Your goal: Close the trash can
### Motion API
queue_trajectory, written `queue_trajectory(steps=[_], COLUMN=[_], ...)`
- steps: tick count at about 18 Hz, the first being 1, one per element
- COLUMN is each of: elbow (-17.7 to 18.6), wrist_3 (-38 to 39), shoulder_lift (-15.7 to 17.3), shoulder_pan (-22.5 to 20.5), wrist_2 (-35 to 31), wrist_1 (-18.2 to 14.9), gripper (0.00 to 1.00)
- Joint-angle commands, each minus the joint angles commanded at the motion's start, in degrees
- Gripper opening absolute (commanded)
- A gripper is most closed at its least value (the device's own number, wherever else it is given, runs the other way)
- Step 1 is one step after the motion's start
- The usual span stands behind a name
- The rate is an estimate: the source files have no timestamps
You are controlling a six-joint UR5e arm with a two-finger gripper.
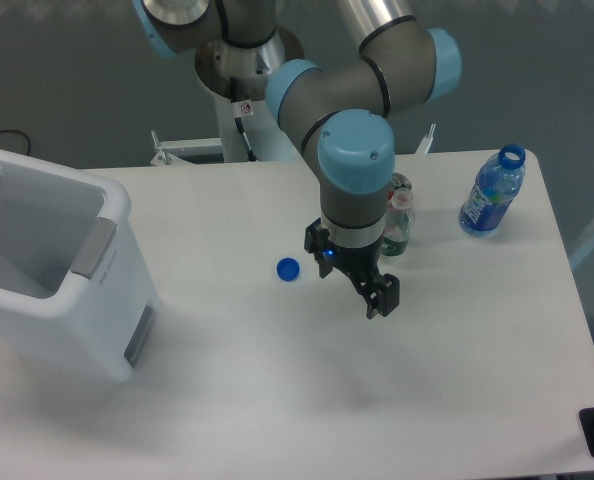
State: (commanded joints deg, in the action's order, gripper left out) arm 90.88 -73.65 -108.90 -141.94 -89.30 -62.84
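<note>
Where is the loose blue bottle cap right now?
The blue cap lies on the white table near the middle of the camera view, just left of the end effector and well right of the open trash can.

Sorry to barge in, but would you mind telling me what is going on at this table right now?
A single robot arm is set up to close the trash can, which sits open at the left edge of the table; you can see into it. The gripper hangs over the middle of the table, holding nothing and well away from the bin. A blue cap lies loose beside it, a small bottle stands behind the arm, and a capped blue bottle stands further right.
</note>
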Motion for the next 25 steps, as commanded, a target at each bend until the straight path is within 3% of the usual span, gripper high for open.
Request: queue_trajectory(steps=[5,9,13,19,20,23,25], elbow=[-0.09,1.93,3.25,3.78,3.78,4.22,4.57], wrist_3=[0.35,0.62,9.56,11.25,11.86,18.17,23.44], shoulder_lift=[0.09,1.14,4.3,9.13,10.01,13.35,15.63], shoulder_pan=[0.0,0.0,0.26,2.9,2.9,2.99,3.25], wrist_2=[3.33,4.75,4.83,6.32,7.55,12.82,14.76], wrist_1=[0.35,1.41,1.32,1.14,0.88,0.7,0.62], gripper=[1.0,1.0,1.0,0.99,0.89,0.37,0.16])
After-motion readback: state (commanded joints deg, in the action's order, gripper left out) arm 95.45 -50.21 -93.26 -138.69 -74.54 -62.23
